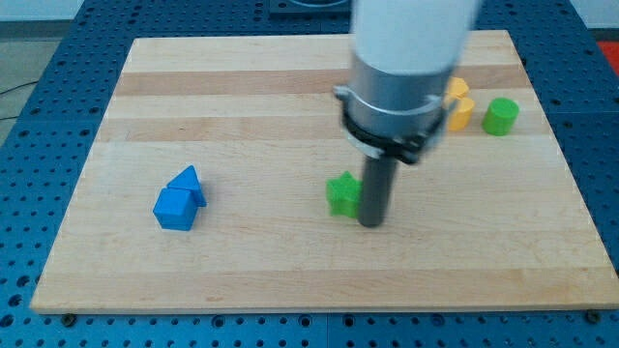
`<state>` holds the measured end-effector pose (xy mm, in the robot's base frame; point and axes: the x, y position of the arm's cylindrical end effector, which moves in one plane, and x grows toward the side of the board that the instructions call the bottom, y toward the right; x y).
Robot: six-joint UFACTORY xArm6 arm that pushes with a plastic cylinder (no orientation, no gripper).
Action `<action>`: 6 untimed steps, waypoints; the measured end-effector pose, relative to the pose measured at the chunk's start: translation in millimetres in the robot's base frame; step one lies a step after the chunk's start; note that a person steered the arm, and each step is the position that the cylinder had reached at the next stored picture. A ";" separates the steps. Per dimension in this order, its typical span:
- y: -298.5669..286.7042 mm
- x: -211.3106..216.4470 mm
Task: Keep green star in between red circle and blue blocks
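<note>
The green star (341, 193) lies near the middle of the wooden board (290, 271). My tip (371, 223) rests on the board touching the star's right side. Two blue blocks lie together at the view's left: a blue cube-like block (174, 209) and a blue triangle-like block (188, 183) just above it, touching it. No red circle shows; the arm's body may hide it.
Two yellow blocks (457, 104) sit at the view's upper right, partly hidden behind the arm. A green cylinder (501, 116) stands just right of them. The board lies on a blue perforated table (39, 116).
</note>
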<state>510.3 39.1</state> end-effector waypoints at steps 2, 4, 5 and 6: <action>-41.6 15.6; -91.7 -21.6; -85.1 -44.3; -76.8 -86.8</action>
